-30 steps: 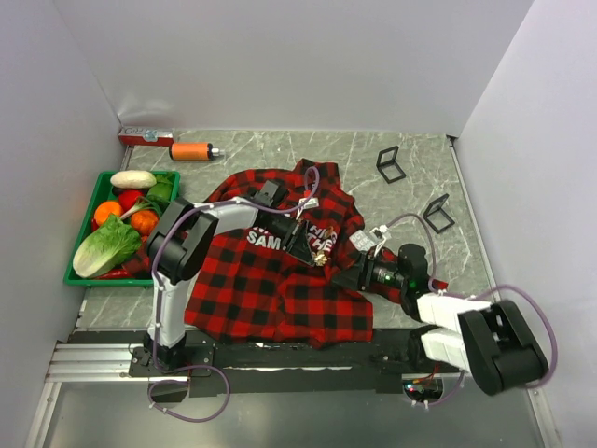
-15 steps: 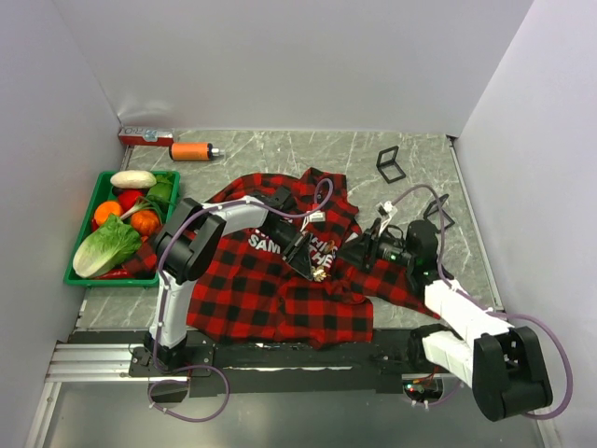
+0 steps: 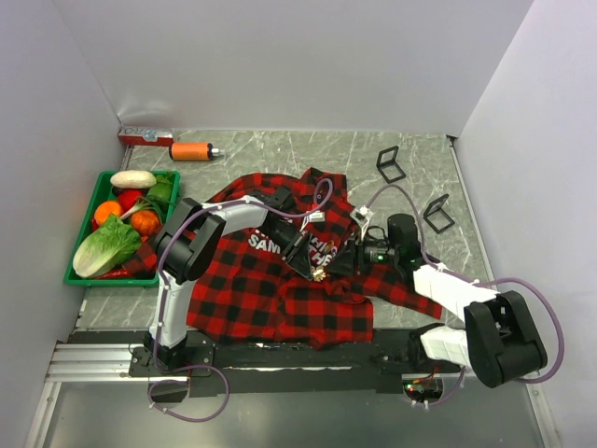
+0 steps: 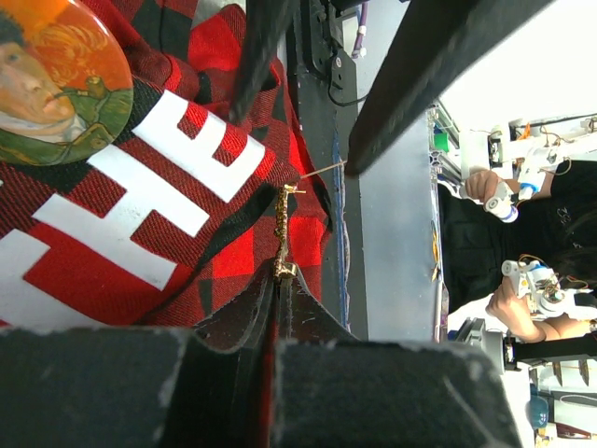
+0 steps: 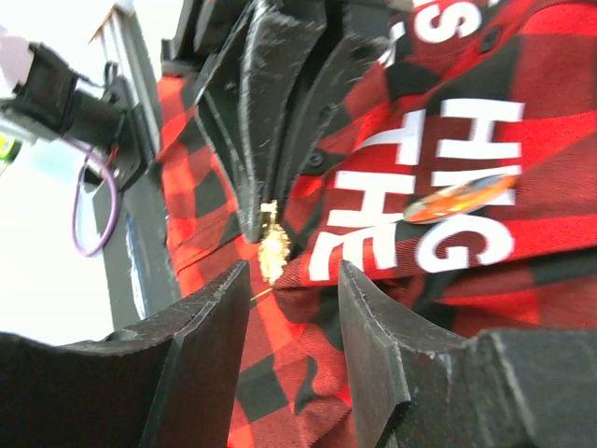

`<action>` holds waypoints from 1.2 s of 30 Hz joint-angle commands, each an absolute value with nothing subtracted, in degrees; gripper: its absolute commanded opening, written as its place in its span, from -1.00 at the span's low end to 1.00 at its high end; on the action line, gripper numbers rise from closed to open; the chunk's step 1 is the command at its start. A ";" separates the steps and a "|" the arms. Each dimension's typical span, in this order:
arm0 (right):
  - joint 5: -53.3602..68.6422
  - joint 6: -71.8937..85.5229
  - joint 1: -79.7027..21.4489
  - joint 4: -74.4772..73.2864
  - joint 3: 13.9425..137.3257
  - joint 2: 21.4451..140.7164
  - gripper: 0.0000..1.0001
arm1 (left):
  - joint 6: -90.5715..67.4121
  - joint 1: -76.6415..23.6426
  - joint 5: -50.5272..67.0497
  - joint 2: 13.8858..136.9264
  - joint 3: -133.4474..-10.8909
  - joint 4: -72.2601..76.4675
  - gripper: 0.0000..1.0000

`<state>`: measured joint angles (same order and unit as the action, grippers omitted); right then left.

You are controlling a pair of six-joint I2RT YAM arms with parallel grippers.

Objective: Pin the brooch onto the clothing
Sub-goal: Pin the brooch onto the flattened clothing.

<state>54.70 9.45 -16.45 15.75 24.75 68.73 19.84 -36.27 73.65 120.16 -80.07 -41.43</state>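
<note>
Two arms meet over the chest of the red-and-black plaid shirt [image 3: 270,289], which lies spread on the marble worktop [image 3: 280,149] with its collar toward the far wall and its white block lettering facing up. The left pincer [image 3: 312,266] is pressed together on the small gold brooch [image 4: 283,233], gripping it by one end so that the rest of the ornament sticks out past the fingertips, just above the fabric beside the letters. A thin gold pin wire runs from the brooch out toward one dark finger of the other arm. The right pincer [image 5: 289,275] reaches in from the right, its fingers spread with a clear gap, and the brooch hangs just ahead of that gap; neither finger clamps it. Under it the cloth is bunched into a fold.

A round badge [image 4: 61,79] with a painted portrait sits on the lettering, near the brooch. Left of the shirt stands a green tray [image 3: 103,282] of vegetables. An orange bottle [image 3: 191,150] lies by the far wall, and two black stands [image 3: 390,163] sit on the right side of the worktop.
</note>
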 commanded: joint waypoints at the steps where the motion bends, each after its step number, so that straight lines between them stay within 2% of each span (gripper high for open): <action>1: 55.99 6.86 -18.01 15.99 27.77 70.48 -0.01 | 21.18 -37.18 74.88 118.30 -81.74 -41.40 -0.98; 11: 57.13 7.91 -20.56 20.12 28.12 74.18 -0.02 | 21.27 -37.97 74.88 118.39 -81.74 -41.31 -0.98; 15: 57.57 9.40 -21.18 23.01 27.86 75.76 -0.10 | 21.45 -38.41 74.79 118.48 -81.65 -41.66 -0.98; 21: 57.66 10.55 -21.36 25.22 27.25 76.81 -0.52 | 21.18 -38.58 74.80 118.48 -81.39 -40.96 -0.98; 22: 57.57 10.55 -21.44 25.14 27.16 76.90 -0.69 | 20.66 -38.58 74.71 118.39 -81.30 -40.61 -0.98; 25: 56.95 10.46 -21.45 24.87 26.98 76.99 -1.00 | 17.25 -38.58 74.09 117.60 -79.81 -36.49 -0.98; 26: 56.43 10.46 -21.36 24.96 26.63 77.08 -1.00 | 16.10 -38.58 73.74 117.25 -78.59 -35.00 -0.98; 29: 55.73 10.90 -21.36 25.57 26.02 76.90 -1.00 | 9.86 -38.58 72.43 115.58 -74.73 -26.57 -0.55; 30: 55.29 11.42 -21.27 26.01 25.84 76.73 -1.00 | 8.19 -38.50 72.16 115.05 -73.58 -24.37 -0.35; 32: 54.67 12.47 -21.27 27.15 25.14 76.55 -1.00 | 2.92 -38.23 71.55 113.47 -69.98 -16.90 -0.11; 33: 53.62 12.83 -21.10 27.59 24.88 76.38 -1.00 | 1.25 -38.15 70.93 112.94 -68.74 -14.35 0.19; 36: 52.30 14.67 -20.57 29.70 23.65 75.59 -1.00 | -8.48 -37.01 69.17 110.49 -63.03 -4.60 0.30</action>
